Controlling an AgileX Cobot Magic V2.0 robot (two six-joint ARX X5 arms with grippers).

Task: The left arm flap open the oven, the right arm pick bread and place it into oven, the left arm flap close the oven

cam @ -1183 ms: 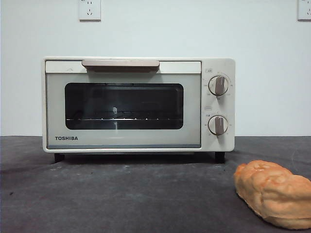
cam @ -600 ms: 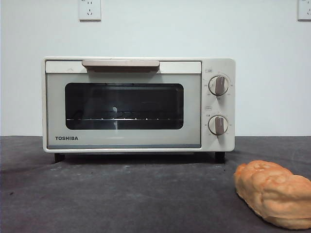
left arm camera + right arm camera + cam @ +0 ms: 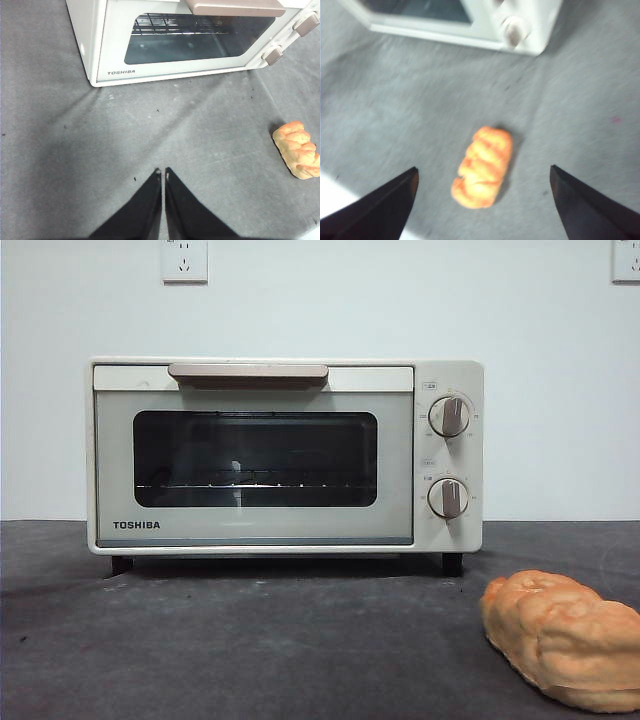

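The left gripper [image 3: 163, 172] hangs over bare desk [image 3: 60, 150] in front of the oven [image 3: 285, 455], its jaws pressed together, well short of the door. The oven stands toward the back of the desk, left of middle, door shut, the handle [image 3: 248, 372] running along the door's top edge and the rack visible through the dark glass. The first step, flapping the door open, looks not yet begun.

The risk here is the approach to the handle: with jaws together the gripper must hook or push the bar, and a pointed tip may slide off it, or shove the whole oven back on its feet instead of swinging the door. If the door drops fully, it may come down onto the desk in front, where the left gripper now is.

The bread [image 3: 565, 638] lies near the desk's front right, well apart from the oven. The right gripper [image 3: 482, 177] hovers above it with jaws spread wide to either side. The loaf is lumpy and probably soft, so a hard squeeze may crush it, and a grip near one end may let it tip.
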